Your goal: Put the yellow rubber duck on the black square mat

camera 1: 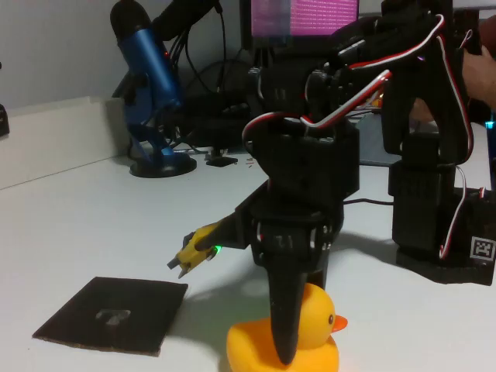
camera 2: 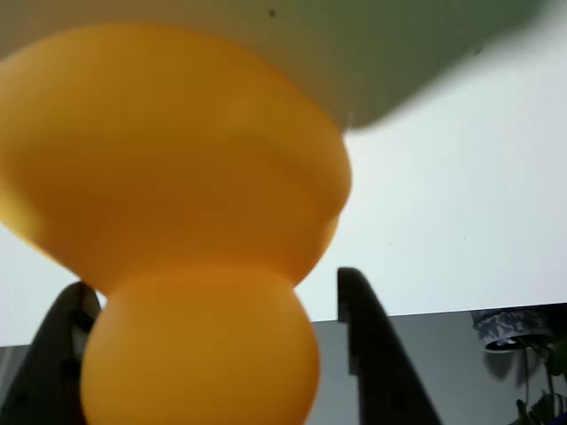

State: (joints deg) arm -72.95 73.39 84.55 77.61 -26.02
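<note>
White tabletop (camera 1: 70,232) fills the near part of the fixed view; behind it stand a blue microphone on a round stand (camera 1: 151,85), dark cables, and a monitor with a pink-lit screen (camera 1: 306,15) at the far edge. At far right a black arm base carrying a square printed marker (camera 1: 482,249) rests on the table. The black robot arm reaches down at near centre, its gripper (camera 1: 285,341) lowered over the yellow rubber duck (camera 1: 314,329), which sits on the bare table at the near edge, beak pointing right. One dark finger (camera 1: 284,318) crosses the front of the duck's body in that view. In the wrist view the duck (camera 2: 186,204) looms large and blurred, head nearest the camera, with the two black fingers (camera 2: 368,345) standing one on each side of the head; they are apart, and whether they press on the duck cannot be told. A yellow part with a small green light (camera 1: 203,246) juts left from the wrist. The black square mat (camera 1: 116,314) lies flat at near left, apart from the duck, with a pale mark at its centre.
</note>
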